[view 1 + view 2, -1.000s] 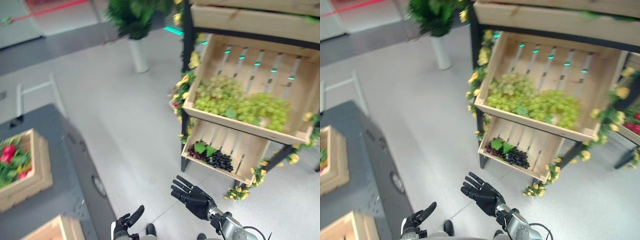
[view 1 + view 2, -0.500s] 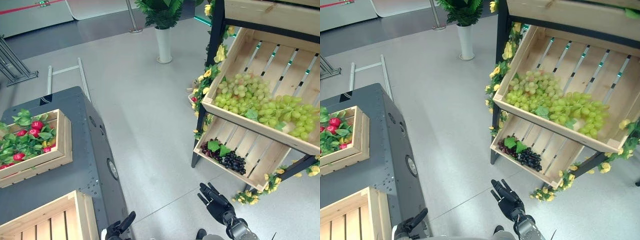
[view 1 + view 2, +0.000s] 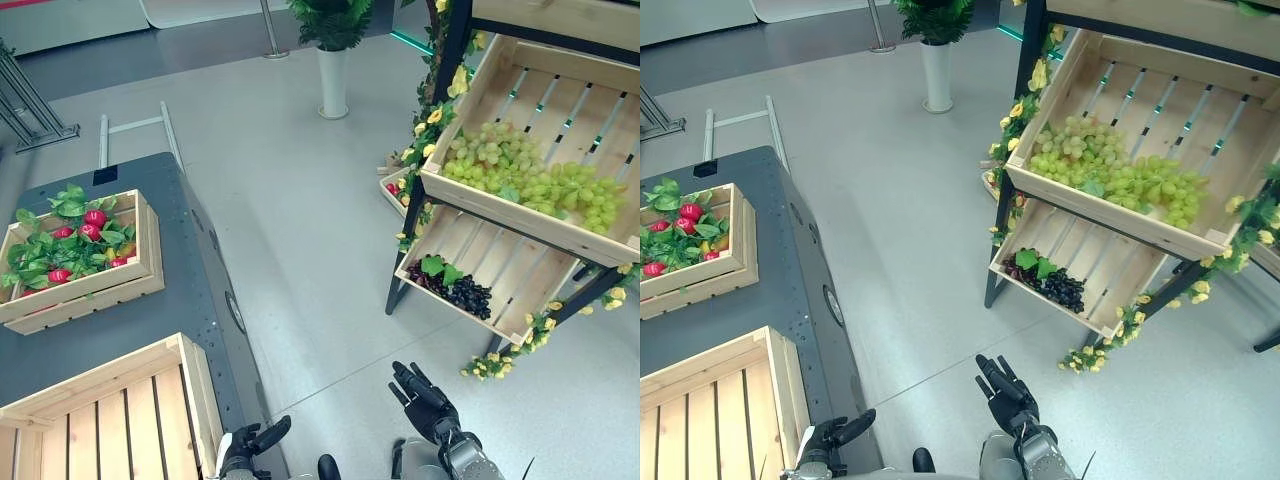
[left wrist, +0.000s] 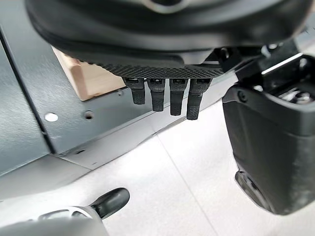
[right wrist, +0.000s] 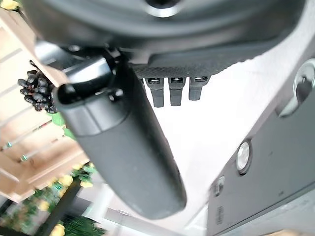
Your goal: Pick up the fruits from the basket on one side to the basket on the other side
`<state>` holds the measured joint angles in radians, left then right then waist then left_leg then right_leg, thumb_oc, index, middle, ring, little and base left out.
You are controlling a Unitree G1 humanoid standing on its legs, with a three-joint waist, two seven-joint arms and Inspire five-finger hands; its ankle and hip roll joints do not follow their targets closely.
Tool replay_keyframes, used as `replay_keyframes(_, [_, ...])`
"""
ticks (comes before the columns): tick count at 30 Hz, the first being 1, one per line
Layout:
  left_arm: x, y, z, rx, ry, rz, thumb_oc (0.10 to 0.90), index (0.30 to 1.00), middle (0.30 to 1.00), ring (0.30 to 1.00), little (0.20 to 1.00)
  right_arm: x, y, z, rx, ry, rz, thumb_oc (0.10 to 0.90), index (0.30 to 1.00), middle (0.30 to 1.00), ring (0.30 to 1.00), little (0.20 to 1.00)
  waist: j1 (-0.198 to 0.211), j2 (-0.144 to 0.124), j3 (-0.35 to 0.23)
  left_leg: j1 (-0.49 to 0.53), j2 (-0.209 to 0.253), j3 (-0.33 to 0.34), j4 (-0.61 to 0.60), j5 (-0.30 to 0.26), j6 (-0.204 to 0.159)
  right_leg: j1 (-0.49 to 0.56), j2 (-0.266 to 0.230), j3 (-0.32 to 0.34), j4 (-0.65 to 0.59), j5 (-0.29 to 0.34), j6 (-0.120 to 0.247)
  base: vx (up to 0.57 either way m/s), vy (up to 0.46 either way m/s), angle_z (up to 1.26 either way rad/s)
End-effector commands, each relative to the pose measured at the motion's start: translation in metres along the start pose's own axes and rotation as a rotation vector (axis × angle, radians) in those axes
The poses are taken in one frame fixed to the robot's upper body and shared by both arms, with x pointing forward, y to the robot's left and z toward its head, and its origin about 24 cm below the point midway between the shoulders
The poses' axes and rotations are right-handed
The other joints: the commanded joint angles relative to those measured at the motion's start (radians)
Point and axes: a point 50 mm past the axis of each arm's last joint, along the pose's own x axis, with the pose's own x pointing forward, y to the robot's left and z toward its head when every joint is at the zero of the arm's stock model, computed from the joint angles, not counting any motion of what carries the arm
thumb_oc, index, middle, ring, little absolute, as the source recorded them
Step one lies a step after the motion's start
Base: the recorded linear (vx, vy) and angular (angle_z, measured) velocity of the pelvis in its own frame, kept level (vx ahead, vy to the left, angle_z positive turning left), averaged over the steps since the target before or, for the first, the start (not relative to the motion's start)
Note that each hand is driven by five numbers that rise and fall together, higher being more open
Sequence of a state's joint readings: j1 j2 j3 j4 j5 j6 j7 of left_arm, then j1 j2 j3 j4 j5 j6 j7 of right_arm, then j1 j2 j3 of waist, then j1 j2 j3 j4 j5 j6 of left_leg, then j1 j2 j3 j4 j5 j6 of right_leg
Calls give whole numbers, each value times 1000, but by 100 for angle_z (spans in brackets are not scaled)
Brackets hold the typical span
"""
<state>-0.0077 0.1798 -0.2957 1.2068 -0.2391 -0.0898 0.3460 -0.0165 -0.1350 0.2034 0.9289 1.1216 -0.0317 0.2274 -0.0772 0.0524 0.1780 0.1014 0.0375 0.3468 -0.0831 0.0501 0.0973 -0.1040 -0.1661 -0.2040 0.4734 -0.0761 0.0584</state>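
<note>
Both hands empty, high above the floor
Left hand [image 3: 245, 452] beside the grey worktop [image 3: 110, 320], fingers straight; right hand [image 3: 428, 398] spread open, near the dark grapes [image 3: 465, 296].

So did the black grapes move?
No. The black grapes still lie beside their leaves in the lower crate, under the green grapes. The camera shifted.

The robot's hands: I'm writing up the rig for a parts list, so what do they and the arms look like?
Both the left hand and the right hand are dark, nearly black, with slim segmented fingers and a thick rounded thumb. The right wrist is silver-grey metal.
</note>
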Motion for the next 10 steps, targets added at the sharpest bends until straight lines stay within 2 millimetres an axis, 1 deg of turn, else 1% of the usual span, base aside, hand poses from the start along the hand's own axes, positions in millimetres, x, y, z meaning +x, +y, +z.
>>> replay_keyframes(1, [5,20,-6,25,56,72,800,900,900,900,900,6,3,-7,-241,51,-64,800,900,900,900,900,33,-17,-29,67,-72,-169,48,-203,-16,181,-22,5,-316,7,11,-130,-385,-42])
replay_keyframes(2, [5,21,-7,-6,63,81,800,900,900,900,900,6,-3,-8,-263,87,-105,800,900,900,900,900,46,-25,-37,68,-66,-151,46,-202,-26,210,-19,-11,-409,27,25,-132,-417,-67])
replay_keyframes(3, [5,22,-8,-41,72,89,800,900,900,900,900,5,-9,-8,-305,121,-137,800,900,900,900,900,60,-30,-42,69,-58,-134,42,-201,-37,224,-15,-33,-453,38,33,-77,-272,-72])
replay_keyframes(4, [5,22,-8,-49,74,90,800,900,900,900,900,5,-11,-8,-322,132,-145,800,900,900,900,900,64,-32,-44,71,-55,-129,39,-199,-40,229,-13,-37,-470,44,37,-55,-257,-88])
replay_keyframes(5, [5,22,-9,-81,79,98,800,900,900,900,900,4,-16,-7,-375,160,-176,800,900,900,900,900,72,-37,-51,78,-49,-118,24,-190,-48,242,-4,-42,-525,62,48,-56,-336,-78])
replay_keyframes(6, [5,23,-9,-120,73,98,800,900,900,900,900,0,-27,-7,-436,202,-216,800,900,900,900,900,79,-51,-63,75,-36,-105,9,-173,-57,248,19,-31,-555,67,45,-44,-380,-65])
replay_keyframes(8, [5,22,-8,-124,61,87,800,900,900,900,900,-3,-34,-8,-459,225,-240,800,900,900,900,900,80,-59,-67,75,-28,-112,9,-171,-60,248,35,-14,-548,57,39,-11,-309,-14])
replay_keyframes(9, [5,18,-2,-111,24,58,800,900,900,900,900,-9,-43,-8,-463,240,-266,800,900,900,900,900,78,-70,-68,73,-17,-120,16,-164,-65,247,52,4,-537,48,29,-7,-281,10])
replay_keyframes(10, [4,16,1,-104,4,49,800,900,900,900,900,-10,-45,-9,-457,242,-270,800,900,900,900,900,77,-74,-68,72,-13,-123,15,-161,-68,248,57,9,-537,46,24,-15,-349,14])
